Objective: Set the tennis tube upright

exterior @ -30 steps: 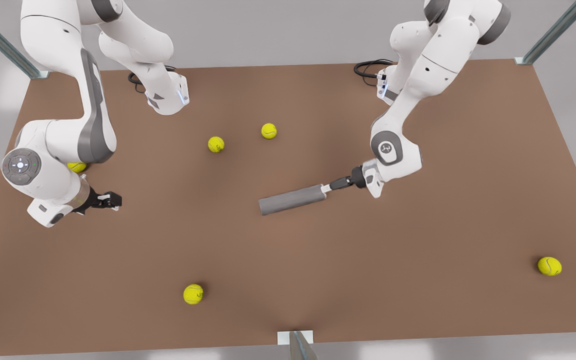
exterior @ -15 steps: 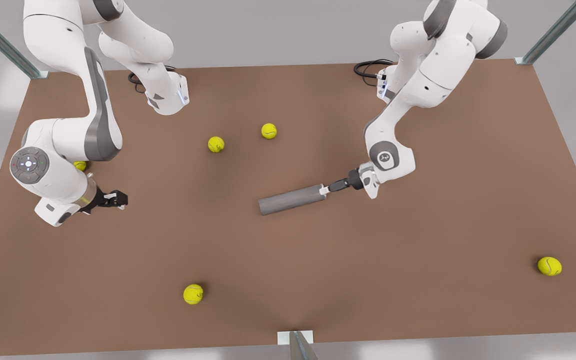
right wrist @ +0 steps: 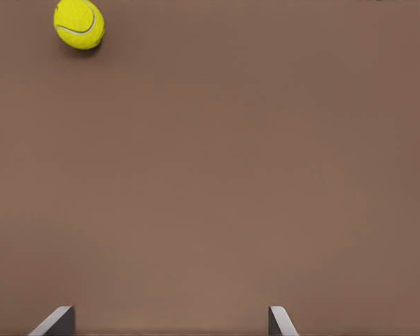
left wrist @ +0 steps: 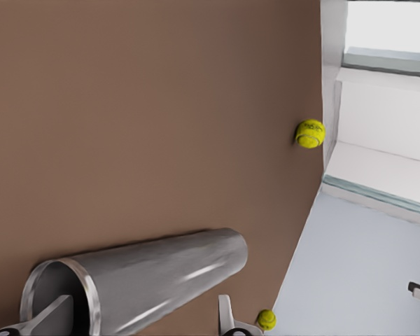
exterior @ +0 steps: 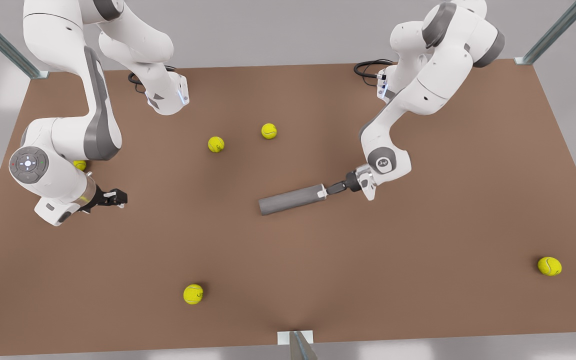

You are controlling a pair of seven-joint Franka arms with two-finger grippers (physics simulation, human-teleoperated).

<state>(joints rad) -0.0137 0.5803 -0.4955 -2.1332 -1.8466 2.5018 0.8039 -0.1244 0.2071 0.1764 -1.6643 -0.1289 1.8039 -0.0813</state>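
A: Entry, reading across the front view from its left. The right gripper (exterior: 113,197) hangs low over the table (exterior: 418,260), well apart from the work, waiting. In the right wrist view its fingers (right wrist: 56,323) stand spread with bare board between them, so it is open and carrying nothing.

B: Noted. And the tennis tube (exterior: 292,199)?

A: It lies flat on its side near the table's middle, with its open, pale rim (left wrist: 89,283) toward the front view's right. The left gripper (exterior: 329,189) meets that end. In the left wrist view one finger (left wrist: 52,316) reaches into the mouth and the other sits outside along the wall. The jaws are parted and not yet pinching the wall.

B: Risks?

A: Judged only:
- Closing on a thin curved wall gives little contact, so the tube may swing in the jaws during the lift.
- A round body can roll away if the outer finger nudges it first.
- On tipping, the far end may skid over the smooth board rather than pivot.
- Released off vertical, so tall a cylinder would likely topple.
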